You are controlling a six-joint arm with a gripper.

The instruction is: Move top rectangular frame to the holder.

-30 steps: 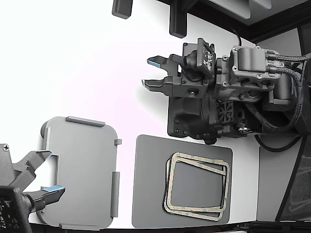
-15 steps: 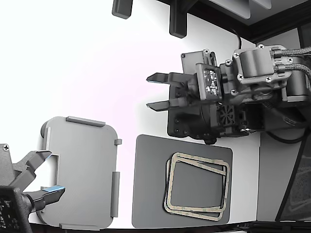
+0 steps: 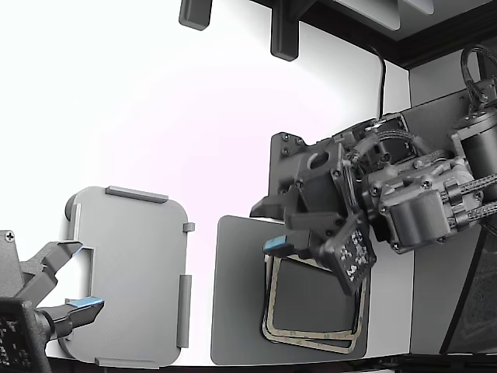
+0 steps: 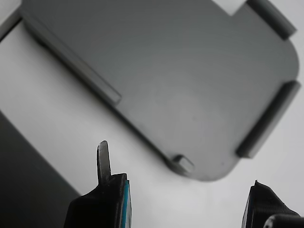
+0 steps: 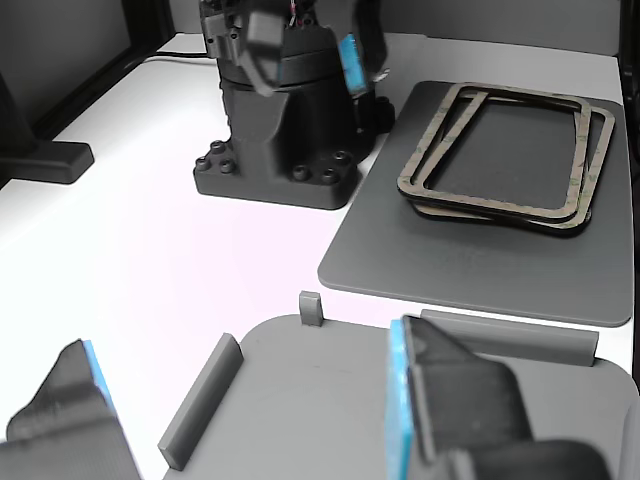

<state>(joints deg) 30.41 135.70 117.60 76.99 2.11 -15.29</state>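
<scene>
Exterior view: holder (image 3: 128, 276) lies on the table (image 3: 155, 116) at the exterior view's left; mat (image 3: 237, 311) just beside it to the right, a narrow gap between. Stacked frames, top rectangular frame (image 3: 273, 315) uppermost, rest on the mat's right part. Second arm's base (image 3: 291, 167) stands behind the mat.

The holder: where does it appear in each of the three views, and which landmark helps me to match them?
Exterior view: the holder lies at lower left, to the left of the dark mat.
Wrist view: the holder fills most of the picture, beyond the open jaws.
Other view: the holder lies along the bottom, nearest the camera.
Shared landmark: the small tab on its mat-facing edge.
</scene>
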